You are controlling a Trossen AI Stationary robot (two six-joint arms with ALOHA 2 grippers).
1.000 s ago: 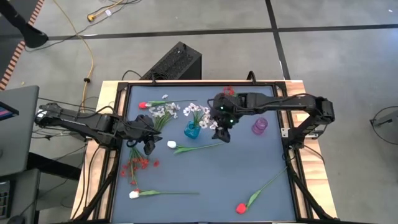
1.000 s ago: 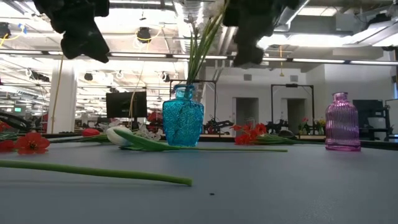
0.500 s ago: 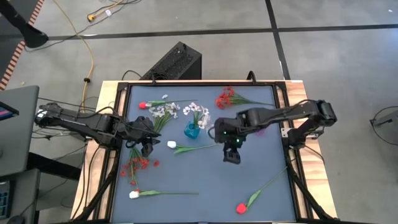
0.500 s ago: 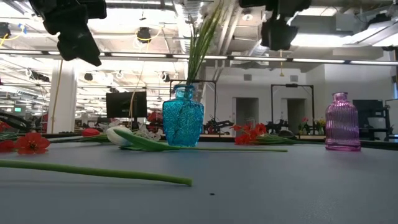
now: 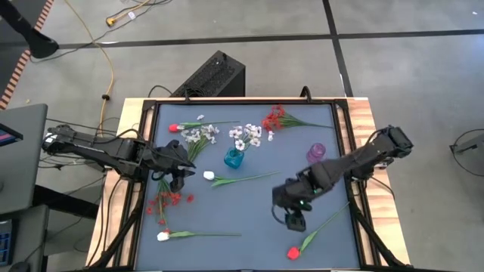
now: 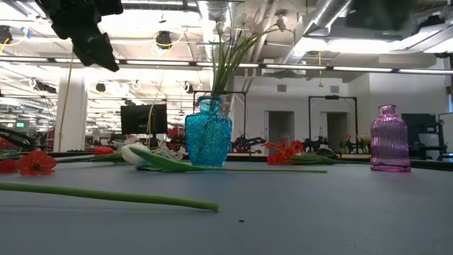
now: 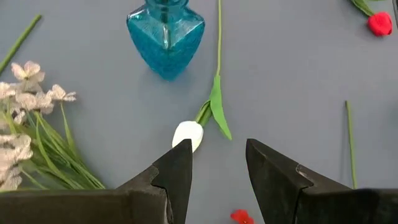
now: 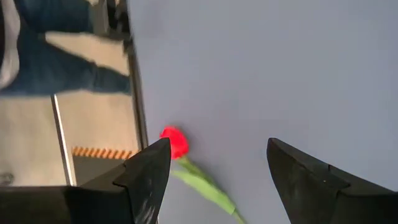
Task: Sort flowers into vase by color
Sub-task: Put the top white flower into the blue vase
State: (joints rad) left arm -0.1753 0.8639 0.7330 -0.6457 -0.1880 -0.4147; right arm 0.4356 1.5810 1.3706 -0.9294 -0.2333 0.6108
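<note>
You have one white spray standing in the blue vase, near the middle of the table toward its far edge; the purple vase, to its right, looks empty, so by my reckoning the sorting is barely begun. Still lying flat: a white tulip just in front of the blue vase, a white spray and a red bud toward the far left corner, a red spray at the far edge, another red spray by the left edge, a white bud at the near left corner, and a red tulip at the near edge.

Your right gripper hangs above that red tulip's stem, fingers spread wide and holding nothing. Your left gripper waits over the white tulip, fingers also apart and empty.
</note>
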